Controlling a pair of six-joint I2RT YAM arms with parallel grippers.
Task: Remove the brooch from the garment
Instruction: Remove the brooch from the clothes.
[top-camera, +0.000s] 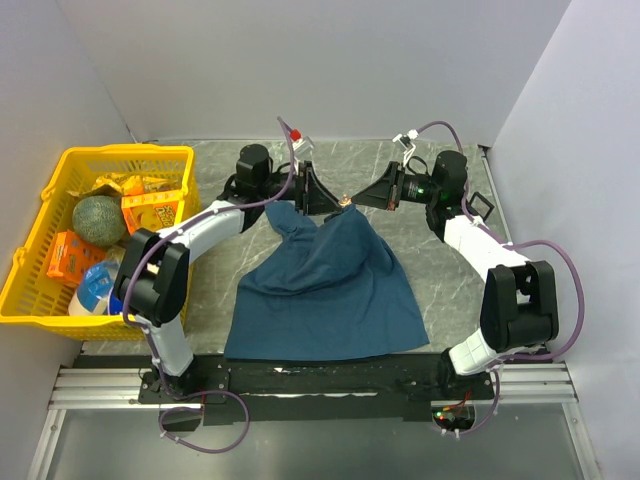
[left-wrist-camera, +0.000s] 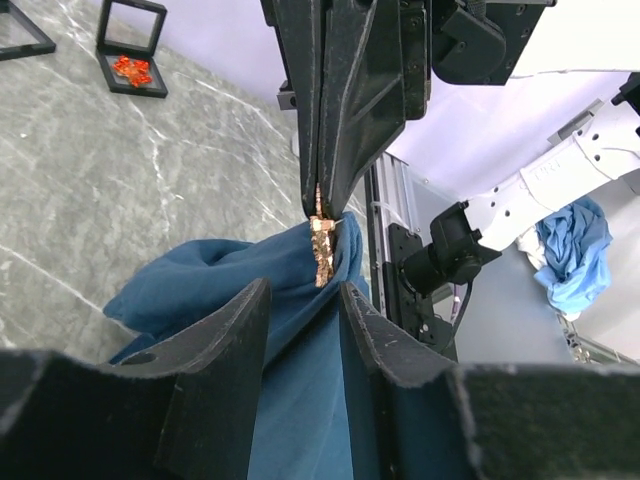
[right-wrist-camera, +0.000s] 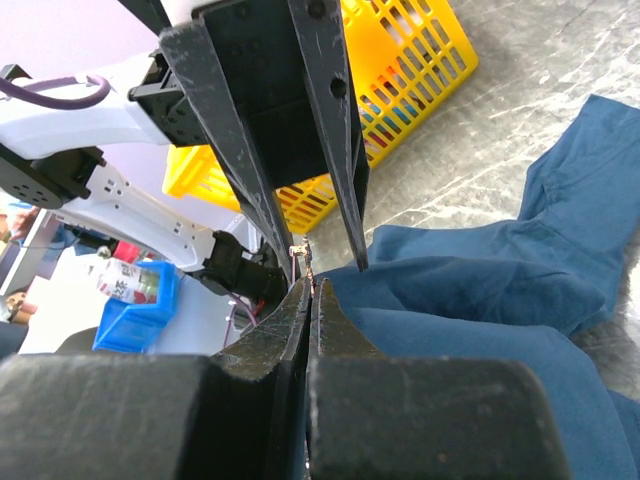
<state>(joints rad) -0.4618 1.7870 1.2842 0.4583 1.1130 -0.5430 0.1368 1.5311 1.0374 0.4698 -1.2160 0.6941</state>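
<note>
1. Grey marble-patterned table (top-camera: 450, 270), white walls behind: the teal garment (top-camera: 320, 290) lies spread mid-table, its far end drawn up into a peak.
2. At that peak the gold brooch (left-wrist-camera: 322, 250) hangs against the cloth.
3. The right gripper (left-wrist-camera: 318, 205), jaws pressed together, pinches the brooch's top.
4. The left gripper (left-wrist-camera: 303, 292), jaws apart, straddles the bunched cloth just below the brooch.
5. A yellow basket (top-camera: 130, 152) of groceries stands at the table's left edge.
</note>
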